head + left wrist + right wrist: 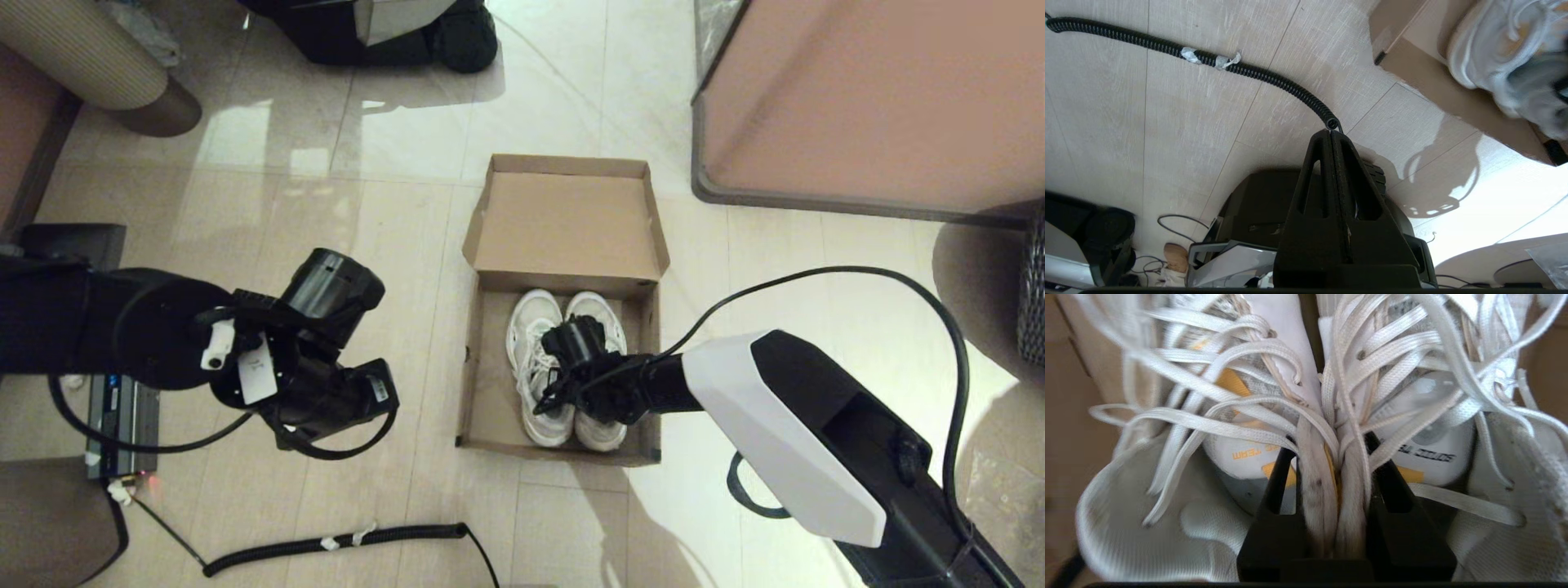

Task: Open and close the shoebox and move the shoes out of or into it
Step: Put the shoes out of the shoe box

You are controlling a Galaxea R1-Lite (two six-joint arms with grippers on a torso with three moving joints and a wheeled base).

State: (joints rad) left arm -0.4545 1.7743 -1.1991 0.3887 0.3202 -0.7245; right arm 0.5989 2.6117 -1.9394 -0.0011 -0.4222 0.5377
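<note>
A: Pinching the two white shoes (pixel 563 367) together by their inner collars, the right gripper (pixel 1331 486) has its black fingers (pixel 1278 486) pressed on the paired inner walls, down inside the open shoebox (pixel 482 384). The lid stands folded back on the far side of the box, which sits on the pale tiled floor (pixel 392 220).

B: And the other arm?

A: The left gripper (pixel 1331 139) hangs over the floor beside the box, to the robot's left, its fingers closed together and holding nothing. A coiled black cable (pixel 1274 81) lies on the floor beneath it.

B: Which step is this?

A: It looks like the start of taking the pair out. The next move probably calls for a straight lift, high enough for the soles to clear the cardboard walls, with the squeeze kept firm so neither shoe slips free, since loose laces could snag
</note>
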